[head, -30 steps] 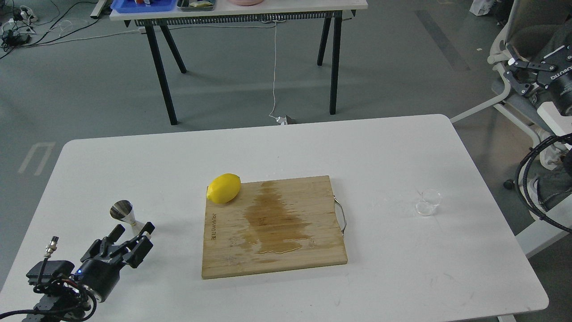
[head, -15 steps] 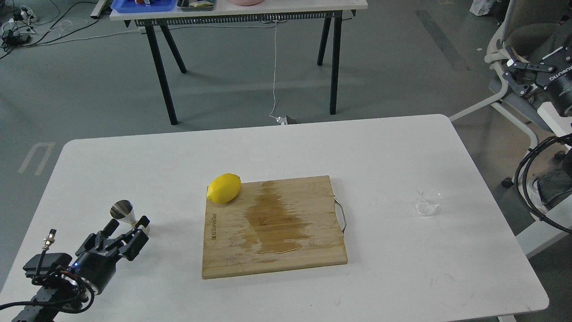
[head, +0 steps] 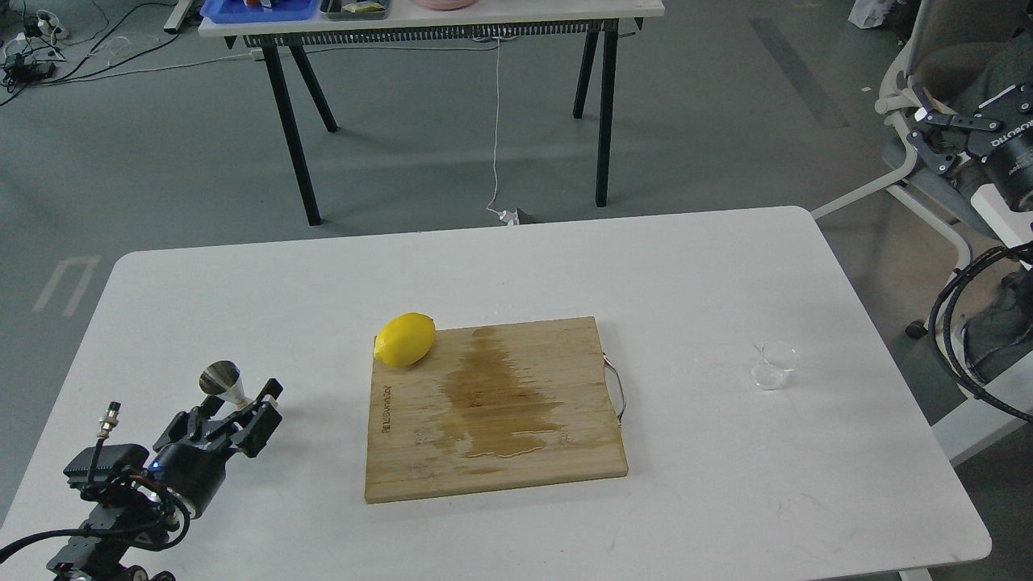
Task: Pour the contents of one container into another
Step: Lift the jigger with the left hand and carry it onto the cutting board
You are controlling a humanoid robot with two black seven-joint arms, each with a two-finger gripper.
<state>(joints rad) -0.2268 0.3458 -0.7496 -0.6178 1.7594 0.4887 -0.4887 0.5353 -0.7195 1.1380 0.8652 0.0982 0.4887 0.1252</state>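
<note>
while upright, jigger (head: pixel 220 382), glass cup (head: pixel 773 365)

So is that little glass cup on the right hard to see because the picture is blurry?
Head view: the picture is fairly sharp; the glass cup is faint because it is clear against the white table. Head view: light is soft and even, shadows weak; the steel jigger shows bright reflections, and the wet patch on the board has a slight sheen.
</note>
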